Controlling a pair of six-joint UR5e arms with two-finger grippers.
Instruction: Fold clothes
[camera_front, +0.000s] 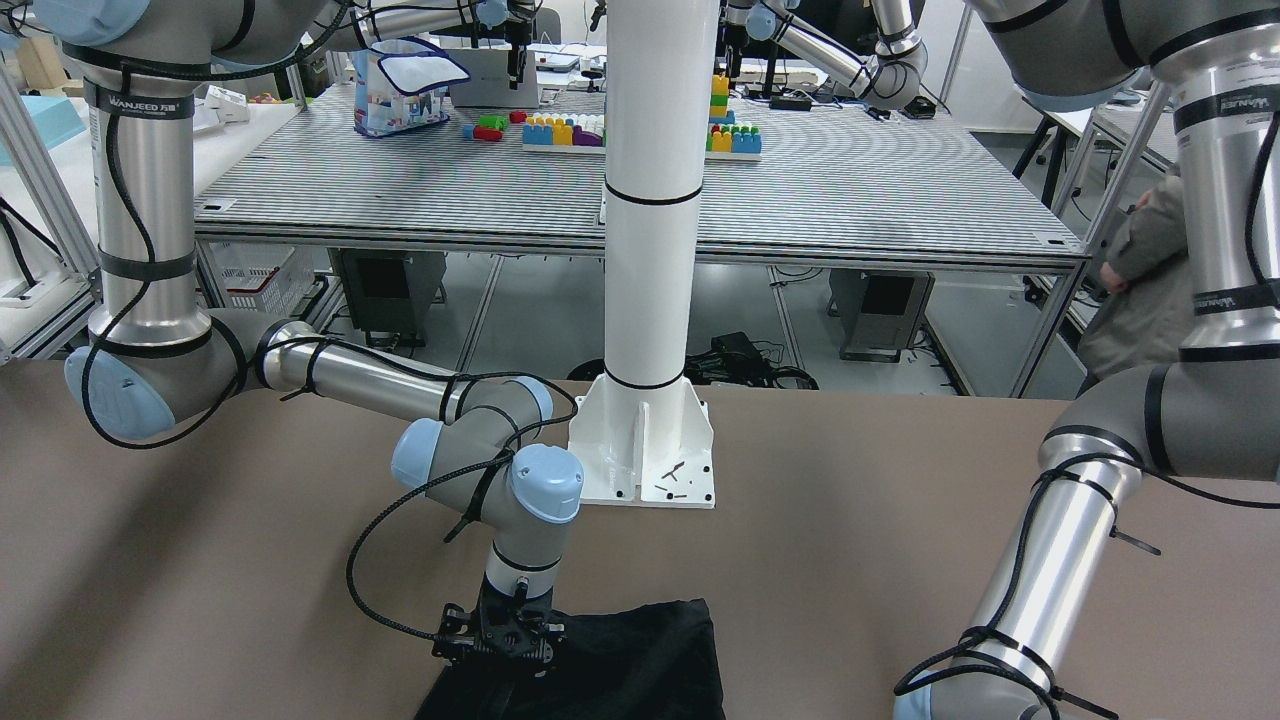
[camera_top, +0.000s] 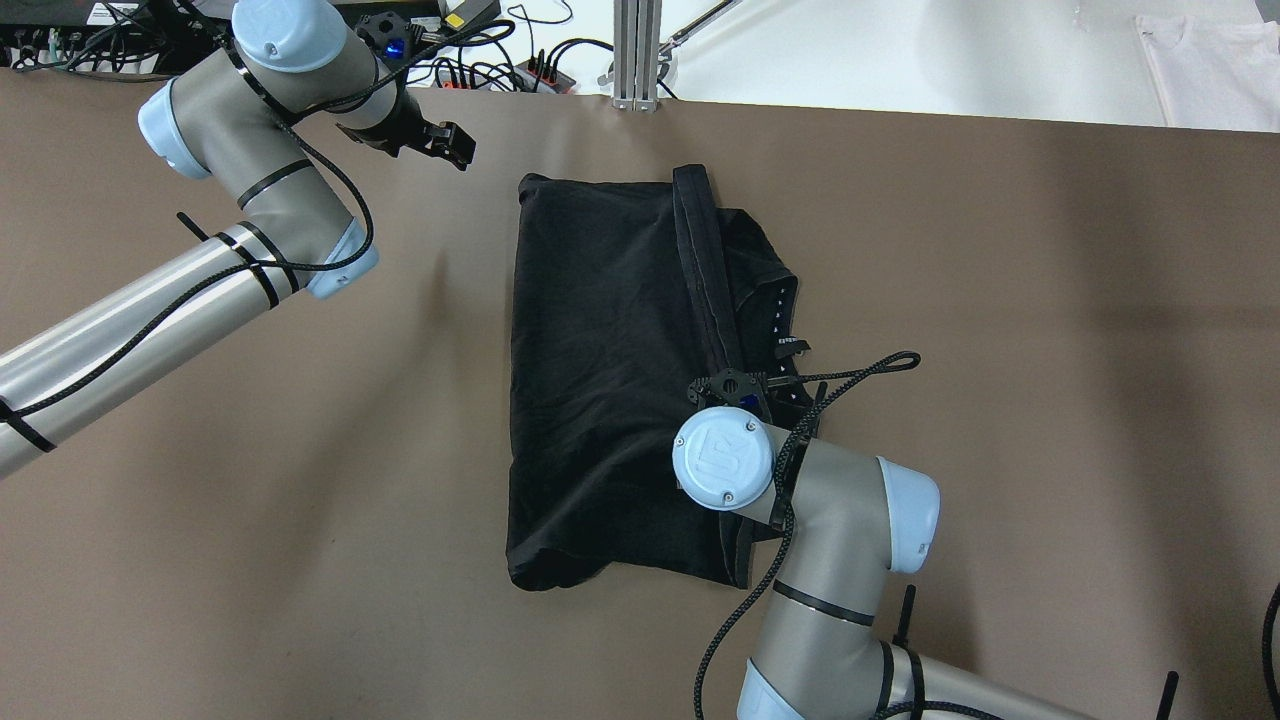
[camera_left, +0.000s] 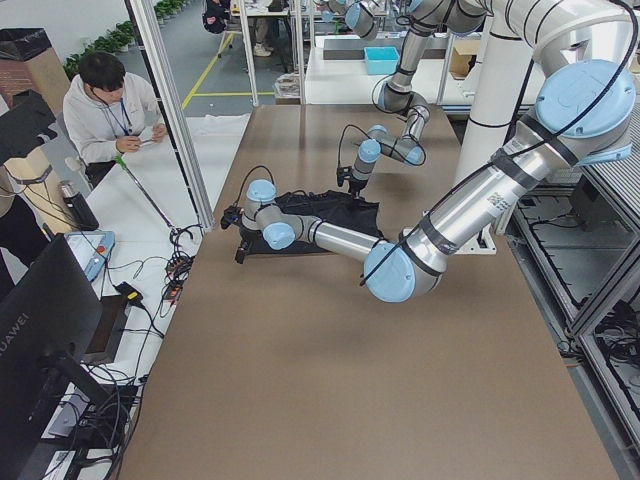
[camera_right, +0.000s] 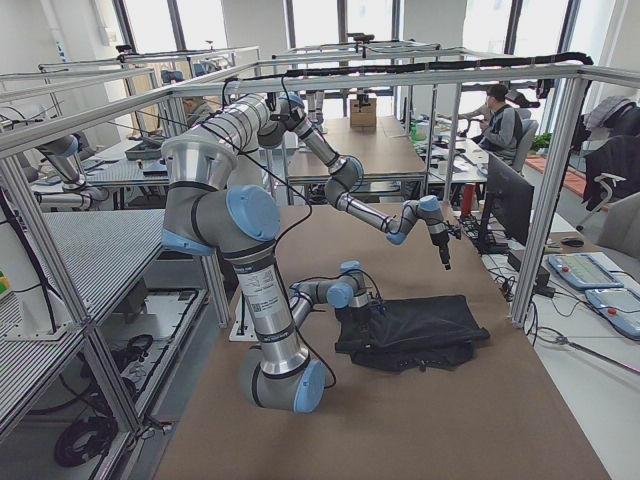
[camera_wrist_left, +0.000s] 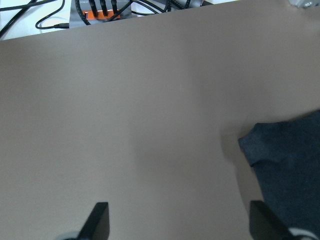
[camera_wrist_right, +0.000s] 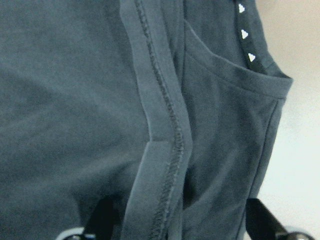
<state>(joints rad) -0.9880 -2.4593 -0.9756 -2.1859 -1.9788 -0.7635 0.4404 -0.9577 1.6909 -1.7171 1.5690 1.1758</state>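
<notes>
One black cloth (camera_top: 610, 380), two robot arms (camera_top: 150, 315), one white pole (camera_front: 650, 200), one table (camera_top: 1000, 300).

**Overhead:** you look forward and down from behind the robot onto the table (camera_top: 300, 450), with the clothes (camera_top: 600, 350) whole at centre.

**Front-facing:** you face the robot from across the table, looking down with the white pole (camera_front: 650, 200) ahead. The lower edge cuts the clothes.

**Side views:** you look along the table from either end, at a distance. Both take in the whole of the clothes.

**Left wrist:** you look down at close range past the left pincer (camera_wrist_left: 180, 225) onto the table and one corner of the clothes.

**Right wrist:** nearer yet, past the right pincer (camera_wrist_right: 180, 225), the clothes fill the frame save a strip of table at right.
</notes>
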